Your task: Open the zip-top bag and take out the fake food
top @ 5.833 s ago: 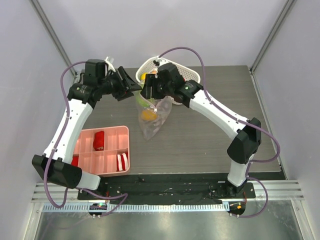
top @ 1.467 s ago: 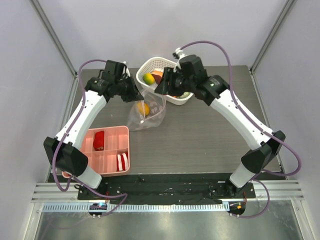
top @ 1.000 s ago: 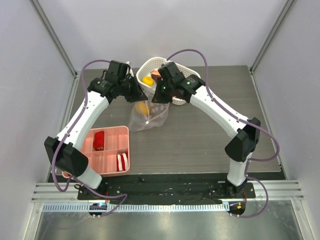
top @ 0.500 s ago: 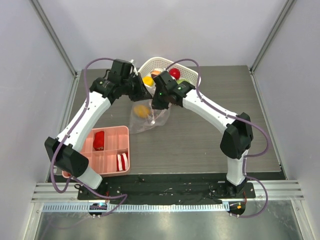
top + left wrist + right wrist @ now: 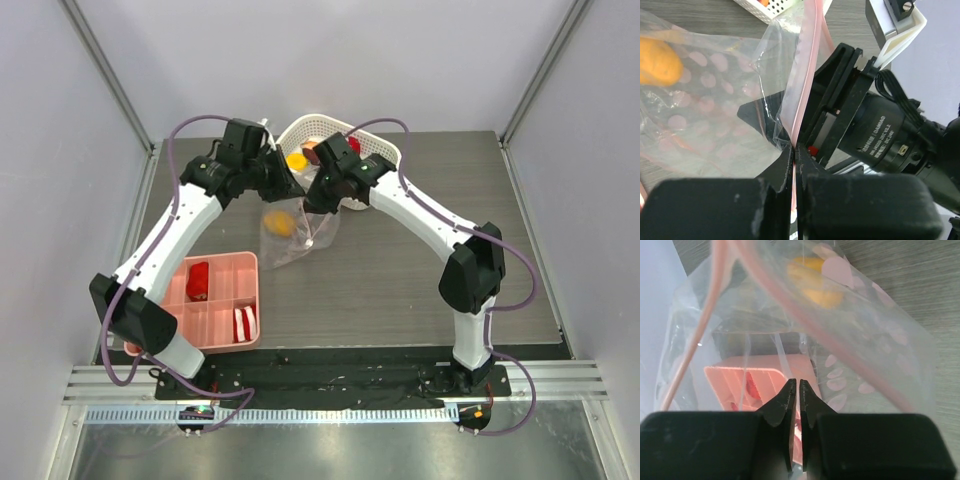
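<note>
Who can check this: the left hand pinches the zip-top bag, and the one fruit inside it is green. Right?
One thing is wrong: the fruit inside the zip-top bag is yellow-orange, not green; the left wrist view shows it. The left hand does pinch the bag.

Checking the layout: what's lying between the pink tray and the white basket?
The zip-top bag, one orange fruit inside, shown in the top view.
</note>
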`<action>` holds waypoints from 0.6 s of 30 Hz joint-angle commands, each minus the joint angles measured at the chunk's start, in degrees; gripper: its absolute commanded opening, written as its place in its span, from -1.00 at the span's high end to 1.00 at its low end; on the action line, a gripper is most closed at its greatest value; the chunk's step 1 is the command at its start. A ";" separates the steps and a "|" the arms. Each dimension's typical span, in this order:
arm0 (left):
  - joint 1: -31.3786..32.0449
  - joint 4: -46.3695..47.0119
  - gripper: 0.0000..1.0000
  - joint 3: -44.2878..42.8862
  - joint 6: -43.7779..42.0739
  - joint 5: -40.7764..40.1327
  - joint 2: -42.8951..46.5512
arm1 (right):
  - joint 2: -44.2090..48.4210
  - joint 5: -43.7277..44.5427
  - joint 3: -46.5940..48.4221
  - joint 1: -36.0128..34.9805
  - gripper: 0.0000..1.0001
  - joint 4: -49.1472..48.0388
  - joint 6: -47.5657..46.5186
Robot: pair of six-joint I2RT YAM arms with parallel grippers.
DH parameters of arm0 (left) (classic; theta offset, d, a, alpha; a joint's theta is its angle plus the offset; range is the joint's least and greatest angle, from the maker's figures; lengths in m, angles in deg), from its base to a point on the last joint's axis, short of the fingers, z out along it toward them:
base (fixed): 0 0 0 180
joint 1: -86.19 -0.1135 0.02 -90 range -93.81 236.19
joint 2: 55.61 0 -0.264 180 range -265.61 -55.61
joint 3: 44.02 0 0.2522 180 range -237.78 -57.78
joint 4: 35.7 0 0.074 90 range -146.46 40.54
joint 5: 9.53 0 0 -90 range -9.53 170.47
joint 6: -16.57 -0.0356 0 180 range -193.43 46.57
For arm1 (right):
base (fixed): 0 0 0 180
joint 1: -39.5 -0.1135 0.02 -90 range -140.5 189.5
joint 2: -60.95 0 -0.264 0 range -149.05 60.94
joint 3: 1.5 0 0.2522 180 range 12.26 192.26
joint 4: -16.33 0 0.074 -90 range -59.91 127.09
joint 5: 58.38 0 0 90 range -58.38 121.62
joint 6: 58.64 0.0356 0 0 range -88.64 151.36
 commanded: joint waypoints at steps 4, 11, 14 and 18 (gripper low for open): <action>1.49 1.04 1.00 0.03 -0.99 1.12 1.03 | 0.08 -5.29 4.86 0.85 0.73 1.59 8.45; 2.28 0.86 1.00 0.20 -1.52 0.24 1.29 | 0.52 -5.39 4.08 1.73 0.71 3.26 12.75; 2.89 1.48 1.00 -0.32 -1.17 0.68 0.94 | 0.96 -4.87 0.65 1.47 0.71 1.07 15.56; 3.60 2.01 1.00 -0.15 -1.17 0.42 1.47 | 0.00 -1.79 -0.41 1.12 0.71 -1.13 15.75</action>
